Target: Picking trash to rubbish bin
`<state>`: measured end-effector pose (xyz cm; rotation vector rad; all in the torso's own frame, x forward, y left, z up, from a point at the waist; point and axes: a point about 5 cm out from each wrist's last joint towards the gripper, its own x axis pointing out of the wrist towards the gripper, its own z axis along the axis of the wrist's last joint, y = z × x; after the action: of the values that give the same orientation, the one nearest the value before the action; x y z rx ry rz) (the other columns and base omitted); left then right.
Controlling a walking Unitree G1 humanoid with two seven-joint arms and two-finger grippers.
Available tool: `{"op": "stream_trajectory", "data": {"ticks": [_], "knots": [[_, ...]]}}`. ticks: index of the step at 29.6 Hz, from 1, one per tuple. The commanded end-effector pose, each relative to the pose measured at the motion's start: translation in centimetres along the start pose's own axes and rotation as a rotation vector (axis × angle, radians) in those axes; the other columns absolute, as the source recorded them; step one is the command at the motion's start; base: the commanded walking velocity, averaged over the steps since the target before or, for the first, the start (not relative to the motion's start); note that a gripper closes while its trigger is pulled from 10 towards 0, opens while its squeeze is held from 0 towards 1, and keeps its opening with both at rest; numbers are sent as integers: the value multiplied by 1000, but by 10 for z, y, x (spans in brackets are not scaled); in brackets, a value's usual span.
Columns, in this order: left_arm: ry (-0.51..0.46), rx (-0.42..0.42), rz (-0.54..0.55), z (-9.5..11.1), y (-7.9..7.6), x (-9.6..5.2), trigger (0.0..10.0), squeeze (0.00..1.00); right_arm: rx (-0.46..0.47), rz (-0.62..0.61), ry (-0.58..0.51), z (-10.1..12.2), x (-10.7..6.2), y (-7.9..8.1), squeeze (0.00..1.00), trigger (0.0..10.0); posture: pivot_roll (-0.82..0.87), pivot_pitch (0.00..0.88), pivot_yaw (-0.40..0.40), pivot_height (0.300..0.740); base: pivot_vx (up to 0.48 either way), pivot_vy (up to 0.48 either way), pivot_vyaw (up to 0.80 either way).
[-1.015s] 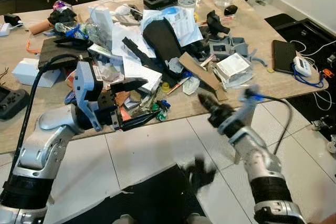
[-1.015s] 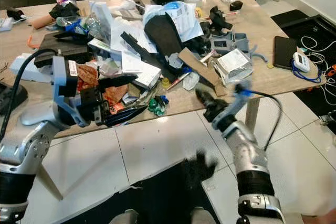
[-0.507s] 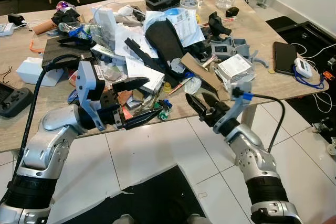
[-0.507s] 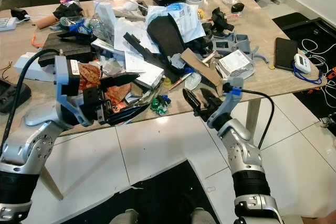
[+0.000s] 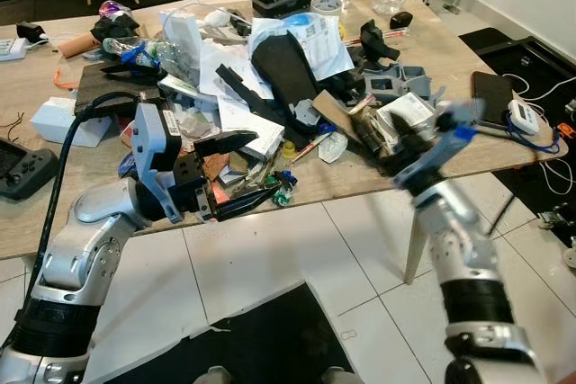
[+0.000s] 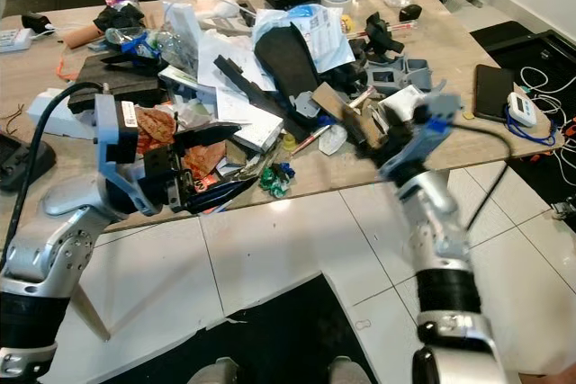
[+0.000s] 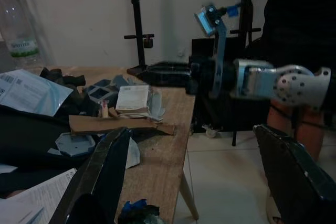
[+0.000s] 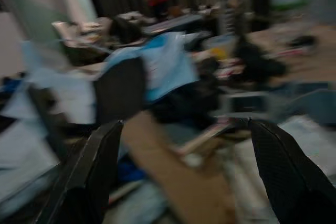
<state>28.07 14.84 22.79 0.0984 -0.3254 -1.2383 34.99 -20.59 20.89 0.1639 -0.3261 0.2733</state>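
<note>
The left hand [image 5: 225, 177] hovers at the near edge of the long wooden bench [image 5: 54, 195], its two black fingers spread wide and holding nothing; just behind its tips lies a crumpled orange-brown wrapper [image 5: 211, 168], and just beyond, toward the right hand, a small green-and-blue scrap of foil [image 5: 283, 192] sits at the bench's edge. Further in from this hand the heap of trash rises: white printed paper sheets [image 5: 236, 114], a large curved black sheet [image 5: 281, 67] and a blue-and-white plastic bag [image 5: 315, 38]. The right hand [image 5: 382, 143] is blurred by motion over the right part of the pile; its wrist view shows the fingers spread apart with nothing between them. Directly ahead of it, close to the fingertips, lies a long brown strip of cardboard [image 5: 337, 116], its long axis running slantwise from the heap's middle toward the near edge, so the spread fingers straddle it roughly across its width. Beside the cardboard, on the outer side of this hand, rests a white folded paper packet [image 5: 402, 112]. By my reading the right hand is much the nearer to the cardboard, and that is the likely next pick.
</note>
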Motion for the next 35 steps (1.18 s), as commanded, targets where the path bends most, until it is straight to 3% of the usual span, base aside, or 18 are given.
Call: {"op": "stream_trajectory", "data": {"ticks": [1, 2, 4, 7, 10, 14, 22, 26, 28, 35], "knots": [[2, -2, -12, -2, -2, 3, 10000, 0, -74, -56, 37, -2, -1, -9, 0, 10000, -40, 155, 47, 740, 0, 0, 0], [2, -2, -12, -2, -2, 3, 10000, 0, -74, -56, 37, -2, -1, -9, 0, 10000, -40, 155, 47, 740, 0, 0, 0], [0, -3, -15, -3, -2, 4, 10000, 0, -179, -110, 104, -3, -1, -22, 0, 10000, -44, 155, 49, 740, 0, 0, 0], [0, -3, -19, -2, -3, 5, 10000, 0, -224, -105, 158, -9, 0, -25, 0, 10000, -40, 164, 56, 740, 0, 0, 0], [0, -2, -20, 0, -3, 4, 10000, 0, -227, -70, 189, -15, 5, -20, 0, 10000, -33, 180, 62, 740, 0, 0, 0], [1, -9, -19, 4, -6, 1, 10000, 0, -299, 100, 312, -33, 14, 1, 0, 10000, -23, 212, 65, 740, 0, 0, 0], [7, -29, -32, 3, -11, 1, 10000, 0, -347, 149, 329, -30, 17, 4, 0, 10000, -22, 239, 67, 740, 0, 0, 0], [5, -41, -48, 4, -13, 5, 10000, 0, -591, 161, 454, -32, 23, 1, 0, 10000, -16, 267, 71, 740, 0, 0, 0], [5, -43, -50, 5, -13, 4, 10000, 0, -644, 138, 464, -29, 26, -1, 0, 10000, -17, 272, 71, 740, 0, 0, 0], [12, -54, -53, 7, -16, 3, 10000, 0, -651, 112, 450, -25, 29, -2, 0, 10000, -12, 281, 74, 740, 0, 0, 0]]}}
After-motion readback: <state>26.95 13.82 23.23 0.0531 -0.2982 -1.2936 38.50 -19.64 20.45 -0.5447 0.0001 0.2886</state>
